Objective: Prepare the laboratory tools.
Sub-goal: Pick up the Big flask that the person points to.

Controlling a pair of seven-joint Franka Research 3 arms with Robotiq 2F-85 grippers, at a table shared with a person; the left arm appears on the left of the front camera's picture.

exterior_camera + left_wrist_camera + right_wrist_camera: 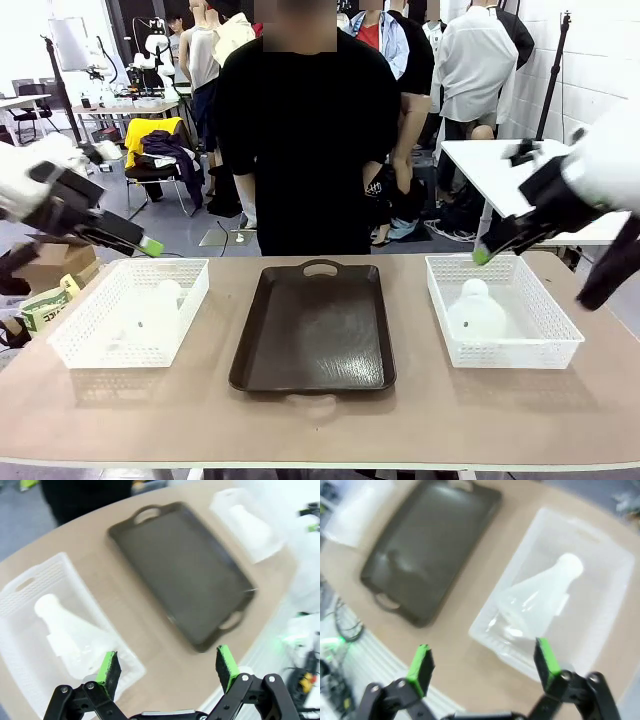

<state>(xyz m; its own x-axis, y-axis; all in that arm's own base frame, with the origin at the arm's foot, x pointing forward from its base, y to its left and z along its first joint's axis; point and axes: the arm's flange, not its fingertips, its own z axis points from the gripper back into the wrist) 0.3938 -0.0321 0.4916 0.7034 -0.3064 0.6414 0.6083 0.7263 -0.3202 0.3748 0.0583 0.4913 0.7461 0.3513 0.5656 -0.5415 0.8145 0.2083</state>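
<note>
One whitish conical flask (pixel 160 312) lies on its side in the left white basket (pixel 100 340), another flask (pixel 475 312) in the right white basket (pixel 545 340). My left gripper (pixel 150 246) hovers above the left basket's far edge, open with nothing in it. In the left wrist view the gripper (pixel 167 672) is open above the table, the flask (pixel 70 630) to its upper left. My right gripper (pixel 482 256) hangs above the right basket's far left corner, open. The right wrist view shows that gripper (pixel 482 667) open with its flask (pixel 540 602) just beyond it.
A dark brown tray (pixel 315 335) with handles lies between the baskets, bare. A person in black (pixel 300 130) stands at the table's far side, hands out of sight. The tray (pixel 185 570) and the far basket (pixel 250 525) appear in the left wrist view.
</note>
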